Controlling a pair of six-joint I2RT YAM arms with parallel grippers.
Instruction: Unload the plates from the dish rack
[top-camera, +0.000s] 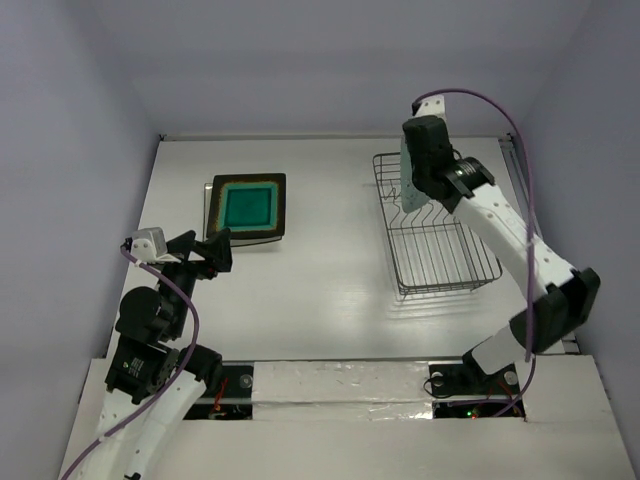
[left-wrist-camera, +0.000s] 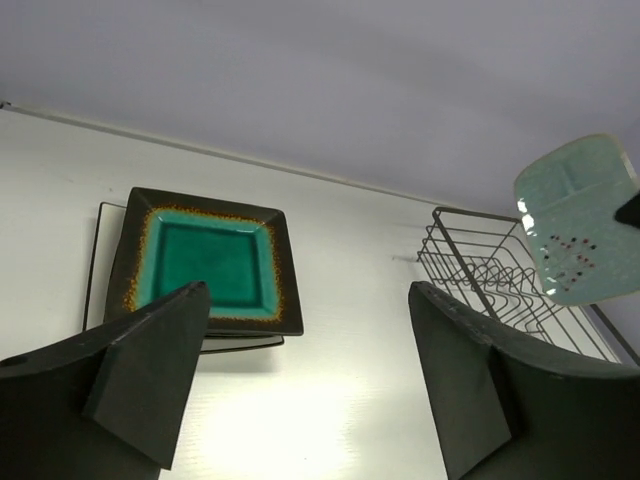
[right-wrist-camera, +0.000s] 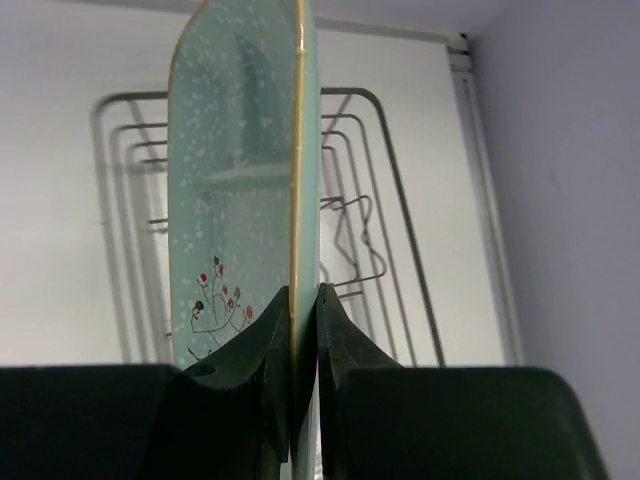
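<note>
Showing, at left, the left gripper with jaws spread wide and empty, near the teal square plate, which lies flat atop other plates on the table. At right, the right gripper pinches the rim of the mint-green plate, held on edge above the wire dish rack.

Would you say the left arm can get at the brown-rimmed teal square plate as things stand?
Probably yes: the left gripper stands open just short of the teal plate, nothing between them, and the right gripper is over the dark wire rack, holding the mint-green oval plate.
</note>
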